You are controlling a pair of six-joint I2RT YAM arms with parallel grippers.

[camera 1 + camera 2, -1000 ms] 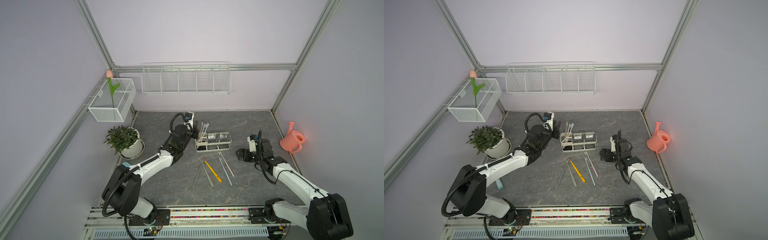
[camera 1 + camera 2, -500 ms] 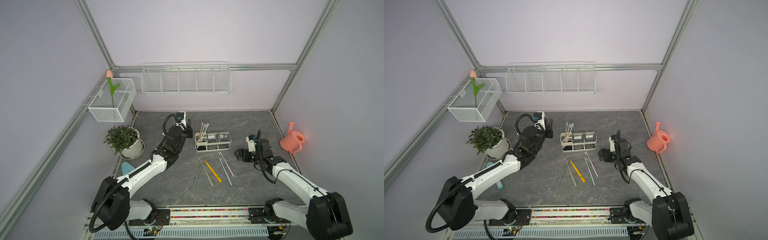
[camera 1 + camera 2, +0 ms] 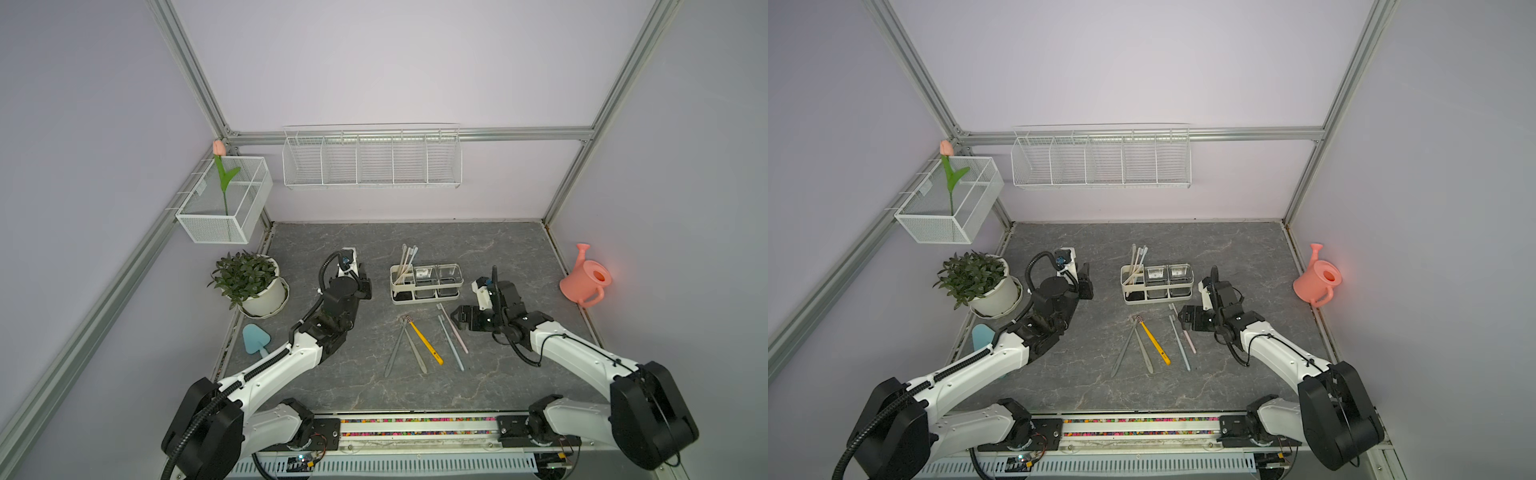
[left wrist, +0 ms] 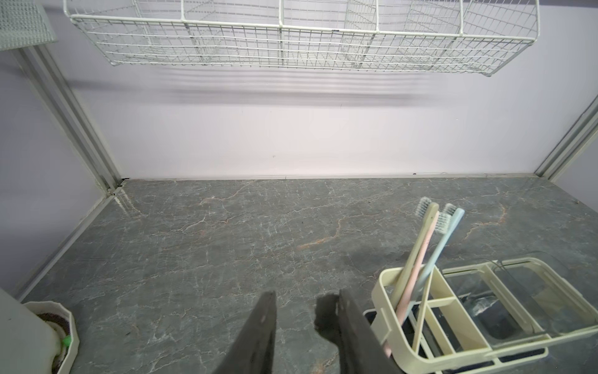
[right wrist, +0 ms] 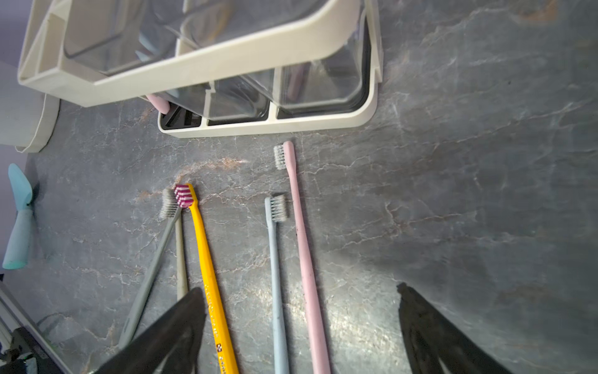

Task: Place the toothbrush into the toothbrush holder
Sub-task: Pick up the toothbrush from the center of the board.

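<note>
The cream toothbrush holder (image 3: 426,298) (image 3: 1156,297) stands mid-table. Three toothbrushes (image 4: 420,249) lean in its left end compartment, and clear cups fill the other two. In front of it several toothbrushes lie flat: pink (image 5: 302,233), blue (image 5: 276,259), yellow (image 5: 207,259) and two grey (image 5: 155,259). My right gripper (image 5: 300,289) (image 3: 459,318) is wide open just above the pink and blue handles, holding nothing. My left gripper (image 4: 305,294) (image 3: 363,286) is to the left of the holder, with its jaws slightly apart and nothing between them.
A potted plant (image 3: 253,282) and a blue trowel (image 3: 255,338) sit at the table's left edge. A pink watering can (image 3: 586,282) is at the right edge. A wire basket (image 3: 372,162) hangs on the back wall, and a mesh box (image 3: 224,203) with a tulip on the left.
My left arm has drawn back from the holder toward the left and front. My right gripper has moved left and a little to the front, over the lying toothbrushes.
</note>
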